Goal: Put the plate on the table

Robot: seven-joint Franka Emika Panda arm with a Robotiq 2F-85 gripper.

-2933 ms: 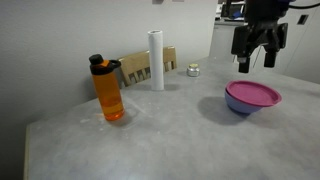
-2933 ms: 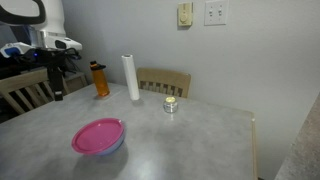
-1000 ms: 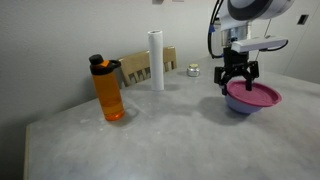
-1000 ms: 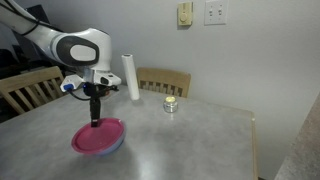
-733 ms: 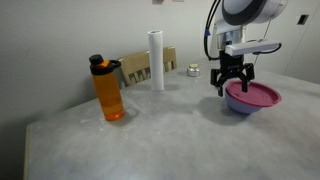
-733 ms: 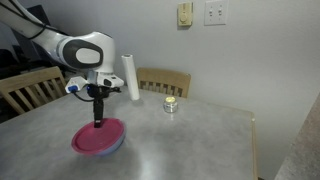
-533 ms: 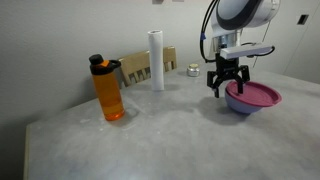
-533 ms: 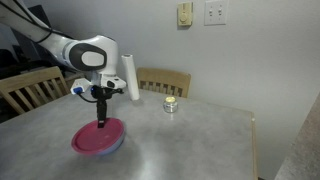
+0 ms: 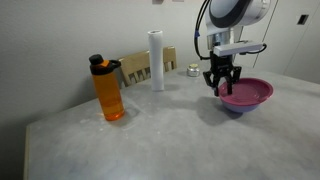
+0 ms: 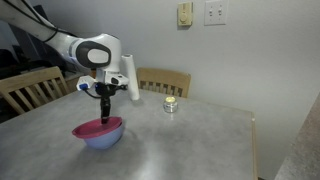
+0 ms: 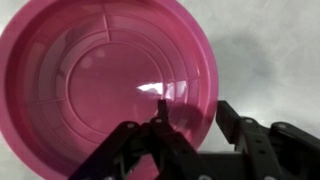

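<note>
The plate [image 9: 250,93] no longer lies flat on the purple-blue bowl [image 10: 101,141]. It now sits tipped and a little higher, with the gripper [image 9: 221,84] closing on its left rim. In the wrist view one of the fingers [image 11: 166,127] is inside the rim and the other outside. The lift has not begun yet; setting it on the tabletop [image 9: 150,135] remains. The plate is just above the bowl, face up but slanted. Being round, it has no long axis and simply extends rightward from the grasp.
</note>
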